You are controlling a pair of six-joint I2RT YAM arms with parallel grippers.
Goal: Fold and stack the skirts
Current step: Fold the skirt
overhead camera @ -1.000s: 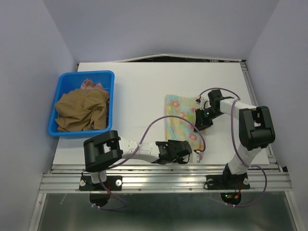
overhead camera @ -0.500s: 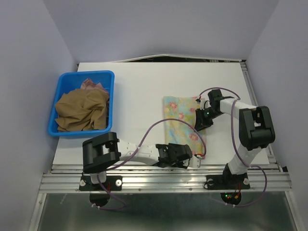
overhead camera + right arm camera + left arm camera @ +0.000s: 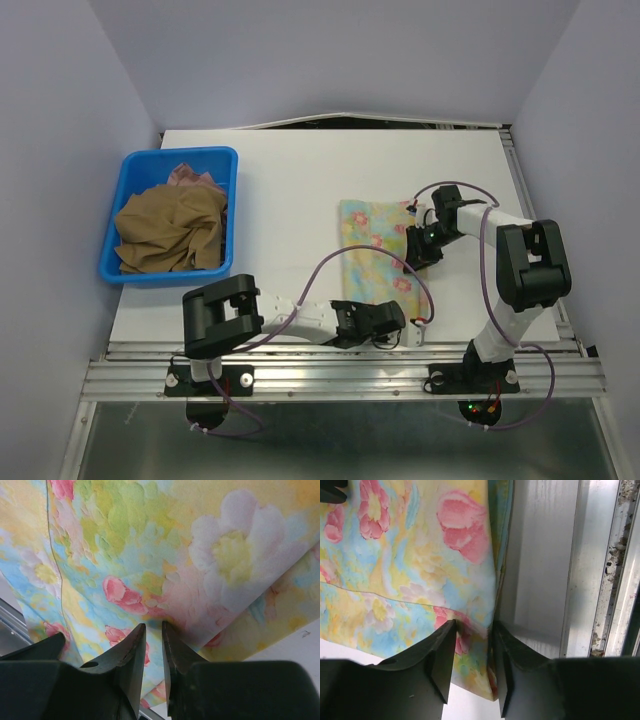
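The pastel yellow-blue skirt with pink flowers [image 3: 375,250] lies flat on the white table, right of centre. My left gripper [image 3: 400,320] is at its near right corner, and in the left wrist view [image 3: 474,627] the jaws are closing on the skirt's edge [image 3: 410,555]. My right gripper [image 3: 416,254] is at the skirt's right edge, and in the right wrist view [image 3: 153,627] its jaws are part open over the cloth [image 3: 175,540]. The brown skirt [image 3: 165,230] lies crumpled in the blue bin [image 3: 108,262], with the dusty pink skirt [image 3: 190,178] showing behind it.
The bin stands at the table's left side. A metal rail [image 3: 340,375] runs along the near edge, and it also shows in the left wrist view [image 3: 600,565] just right of the gripper. Purple cables loop above both arms.
My left gripper has shifted a little right along the near edge. The skirt's near end has barely moved. The right gripper has barely moved.
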